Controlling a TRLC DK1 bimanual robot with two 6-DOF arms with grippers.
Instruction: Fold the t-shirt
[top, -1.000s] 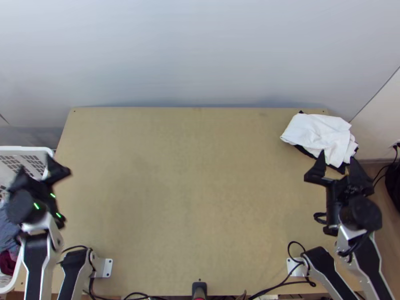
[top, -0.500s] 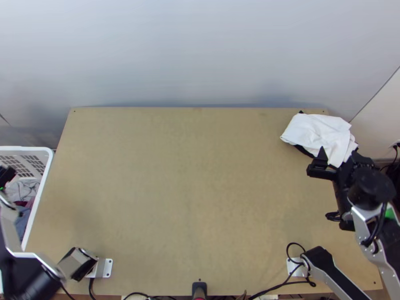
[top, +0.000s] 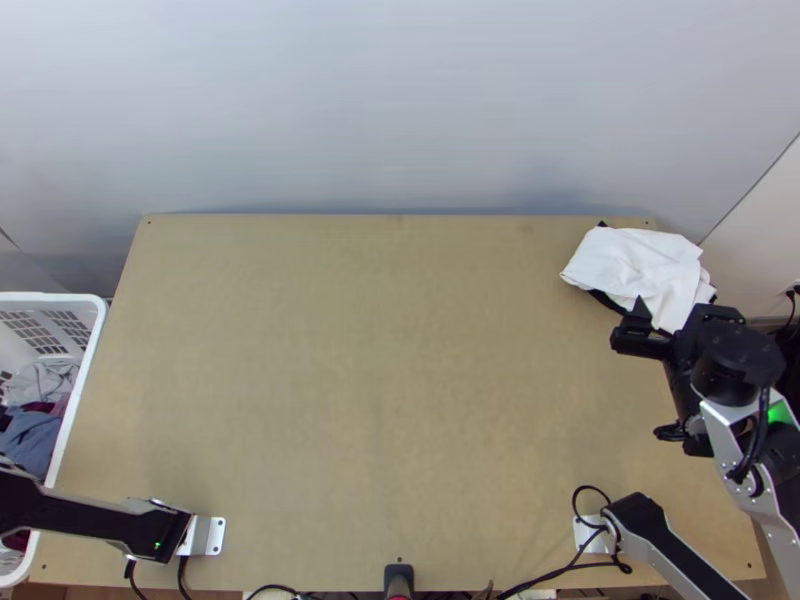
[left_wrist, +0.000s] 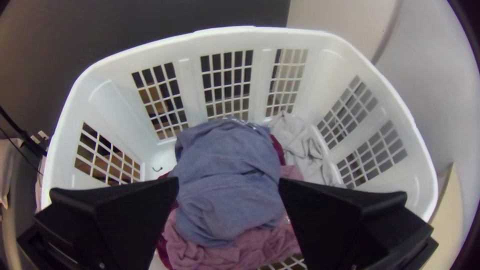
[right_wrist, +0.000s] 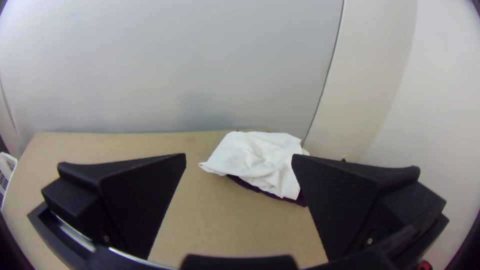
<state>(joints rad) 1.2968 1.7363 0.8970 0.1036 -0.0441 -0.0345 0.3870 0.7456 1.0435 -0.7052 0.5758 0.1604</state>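
top view: a broad light-wood table (top: 380, 380) lies before a pale, smooth wall panel (top: 400, 110). on its far right corner sits a bunched white cloth (top: 635, 265), over a black cloth (top: 605, 299) that peeks out at the edges. the right gripper (top: 674, 312) is at the near side of this pile, its black fingers parted; whether they touch the fabric i cannot tell. beside the table's left edge stands a white plastic basket with latticed sides (top: 60, 298), holding a heap of mixed cloths (top: 38, 430). the left arm (top: 90, 515), silver and black, crosses its near part.

left wrist view: the left gripper (left_wrist: 228, 187) is over the basket, released, its two fingers wide apart. beyond and between them, inside the basket, is a bunched blue-grey cloth (left_wrist: 227, 170), lying on a crumpled mauve cloth (left_wrist: 240, 250) and a dark red cloth (left_wrist: 278, 150), with a light grey cloth (left_wrist: 300, 145) beside it. which of the cloths is the t-shirt i cannot tell.

right wrist view: the right gripper (right_wrist: 239, 162) is released too, wide open, with the rumpled white cloth farther off, partly behind one finger.
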